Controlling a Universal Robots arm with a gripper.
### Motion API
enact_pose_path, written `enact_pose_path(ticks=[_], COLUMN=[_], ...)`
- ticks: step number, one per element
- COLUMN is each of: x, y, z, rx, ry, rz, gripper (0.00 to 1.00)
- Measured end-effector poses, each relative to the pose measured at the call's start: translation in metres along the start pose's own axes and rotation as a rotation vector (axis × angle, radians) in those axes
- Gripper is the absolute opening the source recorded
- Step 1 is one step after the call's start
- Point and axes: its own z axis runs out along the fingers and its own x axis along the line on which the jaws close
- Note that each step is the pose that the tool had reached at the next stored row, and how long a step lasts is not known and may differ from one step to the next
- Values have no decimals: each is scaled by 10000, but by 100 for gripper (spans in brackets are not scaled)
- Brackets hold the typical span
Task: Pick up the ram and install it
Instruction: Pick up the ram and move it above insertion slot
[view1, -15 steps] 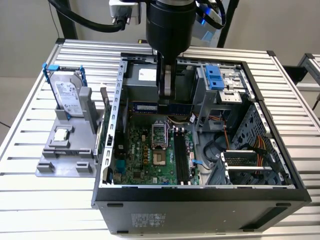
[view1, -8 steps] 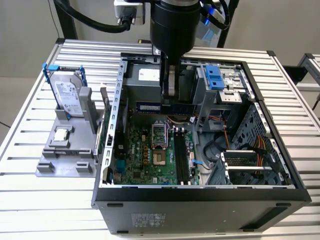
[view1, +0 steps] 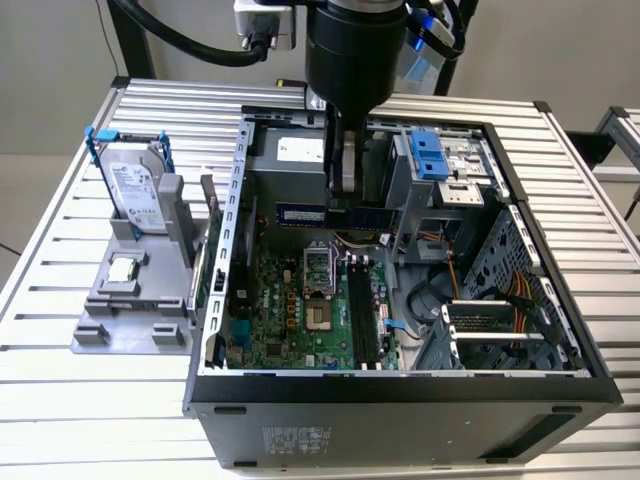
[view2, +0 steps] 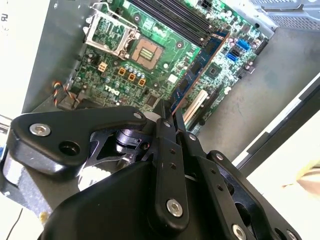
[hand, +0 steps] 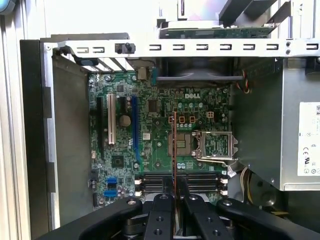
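Dark blue-black ram stick (view1: 300, 215), long and thin, hangs clamped on edge in black gripper (view1: 347, 192) above green motherboard (view1: 270, 310), lower edge seemingly left free for seating; it lies crosswise to black memory slots (view1: 362, 315).

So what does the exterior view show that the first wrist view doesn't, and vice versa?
Exterior view: the hard drive and processor chip on the grey stand beside the case, plus the flat side of the ram. First wrist view: the ram edge-on as a thin line, with the memory slots behind it. Both: the gripper shut on the ram, over the green motherboard.
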Motion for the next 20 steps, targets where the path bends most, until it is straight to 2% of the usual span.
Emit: enact_pose_path(ticks=[20], x=[-4], y=[-106], z=[0], rx=[0], ry=[0], rz=[0], gripper=[0])
